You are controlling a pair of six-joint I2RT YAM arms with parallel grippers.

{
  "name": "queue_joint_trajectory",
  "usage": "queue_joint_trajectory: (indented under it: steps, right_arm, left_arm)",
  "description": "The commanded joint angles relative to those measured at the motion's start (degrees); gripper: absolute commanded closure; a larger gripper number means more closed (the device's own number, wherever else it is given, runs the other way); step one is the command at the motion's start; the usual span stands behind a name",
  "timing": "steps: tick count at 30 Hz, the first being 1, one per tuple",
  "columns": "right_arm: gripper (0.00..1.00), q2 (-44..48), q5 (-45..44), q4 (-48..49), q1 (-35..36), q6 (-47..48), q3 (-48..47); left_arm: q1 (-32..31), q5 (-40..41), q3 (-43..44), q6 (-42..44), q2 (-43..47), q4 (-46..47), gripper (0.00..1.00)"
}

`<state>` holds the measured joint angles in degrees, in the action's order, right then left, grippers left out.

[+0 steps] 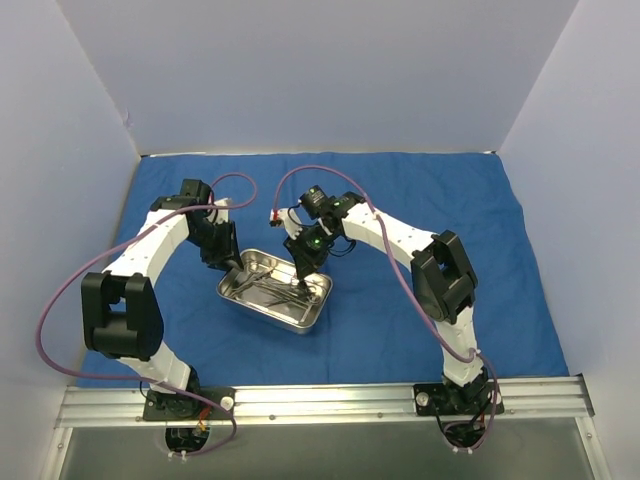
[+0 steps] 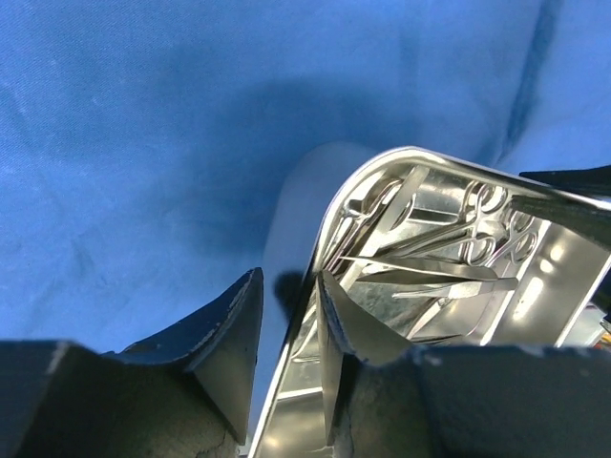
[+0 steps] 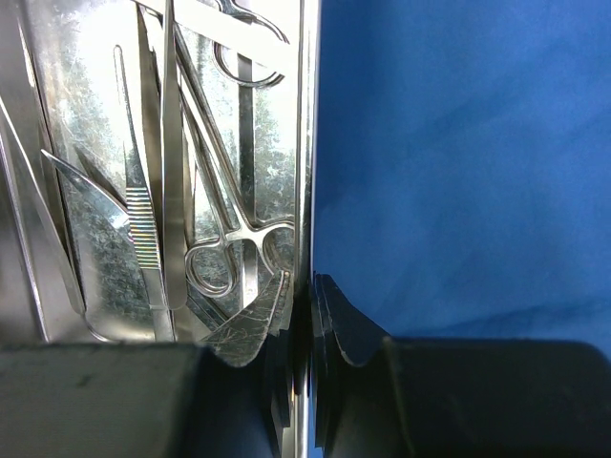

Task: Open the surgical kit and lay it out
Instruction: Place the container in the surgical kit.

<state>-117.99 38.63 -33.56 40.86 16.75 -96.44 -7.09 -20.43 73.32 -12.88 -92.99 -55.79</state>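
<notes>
Two arms lean in over a blue cloth that covers the whole tabletop, spread flat with only soft creases. Both meet at the steel tray, which sits on the cloth a little left of the middle, turned at a slant to the table edge. Inside the tray lies a loose heap of silver instruments, crossing one another. The right wrist camera shows long slim blades and a clamp with ring handles lying close to the wall on that arm's side. The left gripper is at the tray's left end, and its own camera shows how it stands. The jaws are spread and straddle the rim, the inner finger down inside against the wall. The outer finger is outside over the cloth, with a clear gap between it and the metal (so nothing is pinched on that side). The right gripper comes down on the far long side, and there the jaws are pressed together on the rim. One dark finger is inside the tray beside the ring handles and the other finger is outside above the cloth, with the thin metal edge squeezed between them. Whether the tray rests fully on the cloth or is tipped a little, I cannot tell. Purple cables loop from each arm, pale walls close in three sides, and a metal rail carries the bases at the near edge.
</notes>
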Motion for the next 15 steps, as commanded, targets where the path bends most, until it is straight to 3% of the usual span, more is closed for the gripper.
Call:
queue_joint_trajectory:
  steps: [1, 3, 7, 15]
  right_arm:
    - [1.0, 2.5, 0.5, 1.0, 0.9, -0.9, -2.6]
    - [1.0, 2.6, 0.0, 1.0, 0.9, -0.8, -3.1]
    - [1.0, 2.1, -0.1, 0.4, 1.0, -0.8, -4.5]
    - [0.94, 1.2, -2.9, 0.1, 0.9, -1.5, -5.4]
  left_arm:
    - [-0.6, -0.9, 2.2, 0.8, -0.6, -0.5, 0.63]
    - [-0.6, -0.7, 2.2, 0.8, -1.2, -0.5, 0.69]
    - [-0.8, 0.9, 3.2, 0.3, -2.7, -1.2, 0.98]
    - [-0.8, 7.6, 3.1, -1.2, -1.7, 1.4, 0.98]
